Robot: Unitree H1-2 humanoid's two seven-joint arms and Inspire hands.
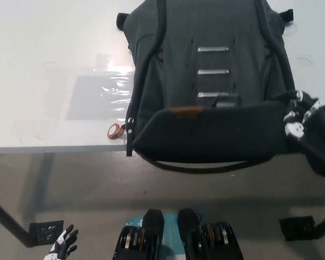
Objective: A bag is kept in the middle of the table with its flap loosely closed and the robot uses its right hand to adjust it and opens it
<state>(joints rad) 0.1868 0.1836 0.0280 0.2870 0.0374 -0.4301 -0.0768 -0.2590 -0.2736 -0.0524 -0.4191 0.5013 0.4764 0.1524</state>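
White table (38,65) with dark bag (206,81), clear plastic sheet (100,95)

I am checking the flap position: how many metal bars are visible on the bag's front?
3, stacked down the middle of the bag: top bar, middle bar, lowest bar just above the flap. The flap may hide more.

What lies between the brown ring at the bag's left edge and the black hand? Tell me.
In the head view, the bag's pulled-down dark flap spans from the brown ring to the right hand, which grips its right end.

Single head view, steeply downward over table (54,70) near edge and floor (86,189).
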